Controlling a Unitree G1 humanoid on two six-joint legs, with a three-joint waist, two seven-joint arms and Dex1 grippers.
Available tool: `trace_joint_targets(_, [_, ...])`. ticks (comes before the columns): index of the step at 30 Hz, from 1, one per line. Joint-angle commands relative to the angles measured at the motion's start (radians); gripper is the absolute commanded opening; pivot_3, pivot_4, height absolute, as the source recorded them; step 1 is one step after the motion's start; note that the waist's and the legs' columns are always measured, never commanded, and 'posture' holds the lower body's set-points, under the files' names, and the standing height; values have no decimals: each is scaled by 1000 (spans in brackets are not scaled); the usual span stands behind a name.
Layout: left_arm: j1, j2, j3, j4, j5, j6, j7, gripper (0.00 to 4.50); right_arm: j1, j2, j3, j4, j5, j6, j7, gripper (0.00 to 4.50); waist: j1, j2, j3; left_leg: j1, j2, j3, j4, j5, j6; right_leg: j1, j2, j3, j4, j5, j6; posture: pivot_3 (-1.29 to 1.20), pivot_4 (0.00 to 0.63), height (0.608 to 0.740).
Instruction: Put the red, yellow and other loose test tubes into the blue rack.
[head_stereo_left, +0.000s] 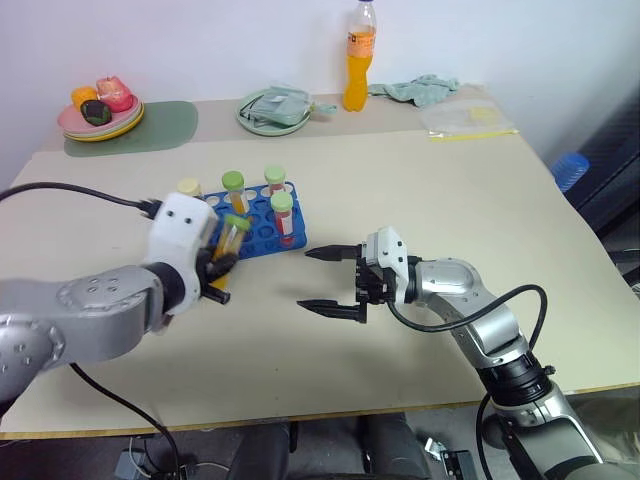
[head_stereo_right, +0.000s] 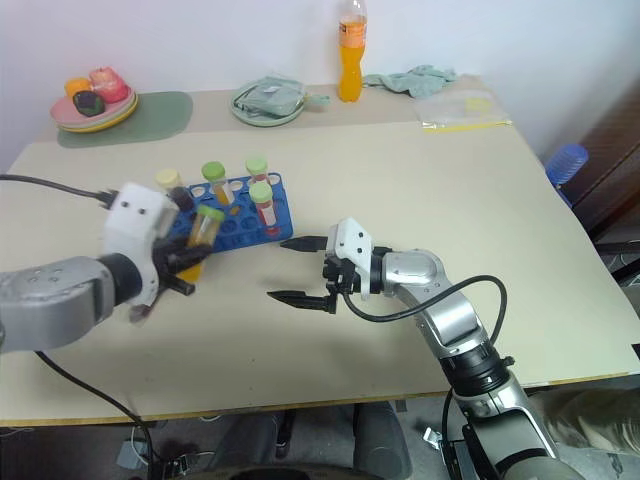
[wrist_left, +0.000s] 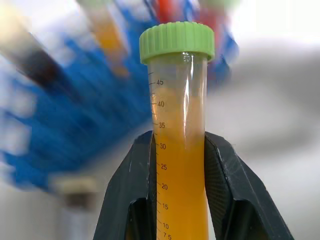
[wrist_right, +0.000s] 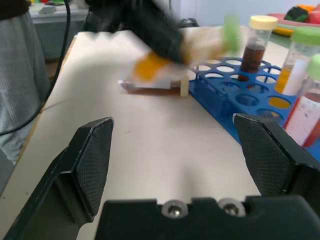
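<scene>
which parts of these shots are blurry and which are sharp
Left wrist view: the yellow-orange tube between the left gripper's fingers is crisp, its scale readable, while the blue rack behind is smeared. Right wrist view: the right gripper's fingers are sharp, the left gripper streaked. Left eye view: mostly sharp, the left gripper and its tube blurred.

Bench (head_stereo_left: 480, 220), beige. Far edge: orange bottle (head_stereo_left: 360, 56), upright; green plate (head_stereo_left: 273, 110) holding a folded cloth; crumpled green rag (head_stereo_left: 420, 89); clear bag (head_stereo_left: 468, 120); plates with fruit (head_stereo_left: 100, 112) on a green mat (head_stereo_left: 160, 125).
</scene>
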Motion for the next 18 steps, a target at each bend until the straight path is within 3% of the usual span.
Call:
trace_joint_targets(1, [79,-146,29,-11,468,-310,-117,717,15,15,-14,20,-27,-33,-47,4243,4,-2,0,0,0,0,0,0,0,0,0,0,-1,0,0,0,150,740])
trace_joint_targets(7, [21,-440,-150,110,837,-503,-181,717,46,26,-15,16,-28,-24,-83,4243,29,-3,0,-1,-1,-1,3,-1,2,3,-2,-1,-4,0,0,0,150,740])
trace_joint_targets(10, [2,-561,-277,268,1112,-681,-197,717,57,35,-18,11,-26,-15,-106,4243,27,-4,-1,-1,-2,-1,3,-2,3,3,-1,-1,-2,1,1,0,150,740])
trace_joint_targets(14, [-11,-696,-306,434,1250,-863,-229,717,62,37,-20,4,-28,-14,-125,4243,22,-4,-1,-1,-1,-1,3,-2,3,2,-1,-1,-2,1,1,0,150,740])
trace_joint_targets(18, [-43,-787,-281,584,1292,-974,-274,717,71,37,-22,-7,-27,-10,-144,4243,25,-4,-1,-1,-2,-2,3,-1,2,2,-1,-2,-1,1,2,0,150,740])
